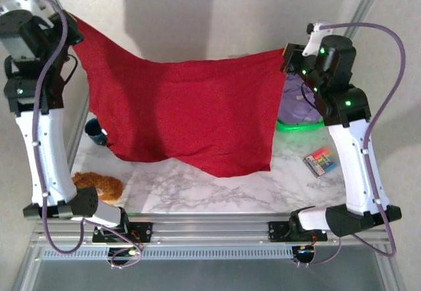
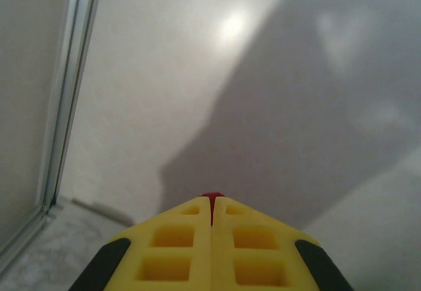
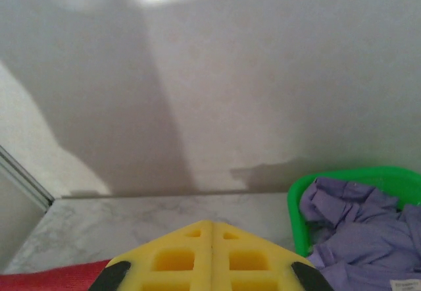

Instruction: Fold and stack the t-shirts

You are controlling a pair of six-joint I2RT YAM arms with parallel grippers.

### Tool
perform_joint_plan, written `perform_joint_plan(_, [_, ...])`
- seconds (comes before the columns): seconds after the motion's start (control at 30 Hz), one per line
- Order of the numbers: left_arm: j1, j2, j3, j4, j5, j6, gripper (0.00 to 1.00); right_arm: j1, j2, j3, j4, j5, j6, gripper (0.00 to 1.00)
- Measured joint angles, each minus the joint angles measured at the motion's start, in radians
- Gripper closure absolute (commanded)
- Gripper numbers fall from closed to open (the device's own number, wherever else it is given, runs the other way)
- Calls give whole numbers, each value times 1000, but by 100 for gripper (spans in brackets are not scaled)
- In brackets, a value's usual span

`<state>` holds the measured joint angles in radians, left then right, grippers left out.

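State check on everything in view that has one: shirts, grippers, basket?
red t-shirt: unfolded, hanging spread in the air, held by its top corners
left gripper: shut on one corner of the red t-shirt
right gripper: shut on the other corner
lavender t-shirt: unfolded, crumpled in the green basket
green basket: upright on the table, holding the lavender t-shirt

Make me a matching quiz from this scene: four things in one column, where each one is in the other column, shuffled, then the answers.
1 red t-shirt
2 lavender t-shirt
3 fuzzy orange-brown lump
4 multicoloured pack

A in the green basket
B on the marble table, right side
C stretched in the air above the table
D at the table's near left corner

Pairs: 1-C, 2-A, 3-D, 4-B
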<state>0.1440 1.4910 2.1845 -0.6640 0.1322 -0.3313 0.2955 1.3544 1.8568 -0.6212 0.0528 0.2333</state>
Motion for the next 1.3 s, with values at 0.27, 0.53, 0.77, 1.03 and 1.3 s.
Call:
perform_joint_plan(0.27, [-28,80,-68,-20,60,3,100,-2,133,38,-12,-51,-1,100])
perform_joint_plan(0.53, [-49,244,13,-29,116,3,100,-14,270,140,-74,-108,-5,100])
perform_joint_plan(0.77, [-51,325,156,-40,130,6,100,-29,398,426,-175,-149,-31,100])
perform_joint_plan(1.03, [-49,412,311,204,138,-43,100,-31,438,480,-27,-152,-82,100])
perform_joint_plan(1.3, [-26,494,431,425,137,-100,100,-39,674,829,3,-150,-130,100])
